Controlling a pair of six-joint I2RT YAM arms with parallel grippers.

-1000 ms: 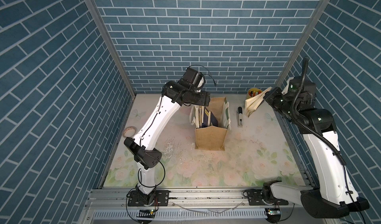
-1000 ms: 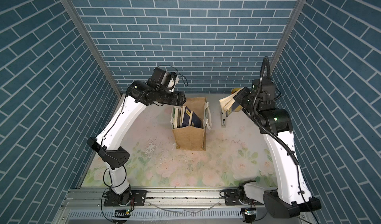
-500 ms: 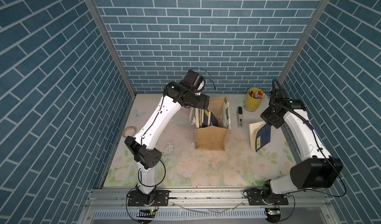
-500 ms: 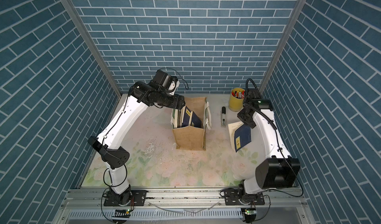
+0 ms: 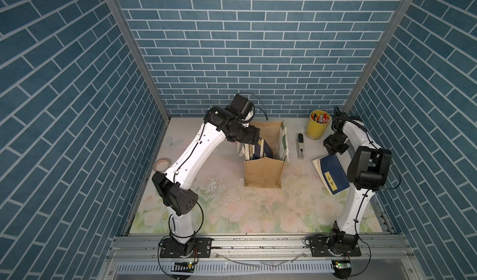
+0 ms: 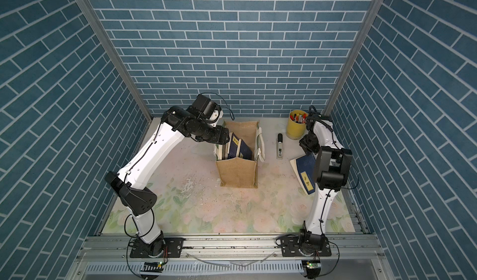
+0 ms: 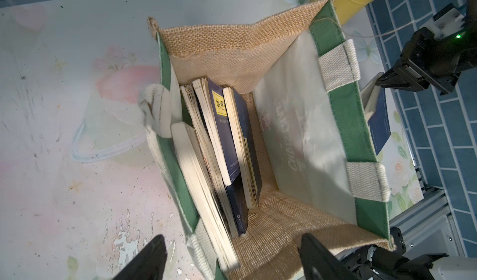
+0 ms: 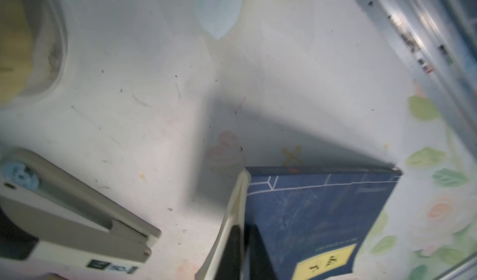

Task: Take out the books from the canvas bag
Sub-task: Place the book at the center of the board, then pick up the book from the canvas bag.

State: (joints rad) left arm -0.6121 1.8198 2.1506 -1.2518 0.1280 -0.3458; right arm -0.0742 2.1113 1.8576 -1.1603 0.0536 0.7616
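The tan canvas bag [image 5: 263, 173] [image 6: 237, 173] stands upright in mid-table, its mouth open. Several books [image 5: 260, 149] [image 7: 222, 136] stand on edge inside, leaning to the bag's left side. My left gripper [image 7: 235, 258] hangs open over the bag's mouth, touching nothing. One dark blue book with a yellow label [image 5: 333, 173] [image 8: 309, 214] lies slanted on the table right of the bag. My right gripper [image 8: 245, 253] [image 5: 334, 151] is at that book's far end. Its fingers are pinched close together on the book's edge.
A yellow pen cup [image 5: 318, 124] stands at the back right. A grey stapler [image 5: 300, 147] [image 8: 64, 214] lies between the bag and the book. A tape roll [image 5: 162, 164] lies by the left wall. The right wall rail runs close beside the book.
The right arm swung down from beside the pen cup and brought the book from the air onto the table right of the bag. The left arm stayed over the bag.
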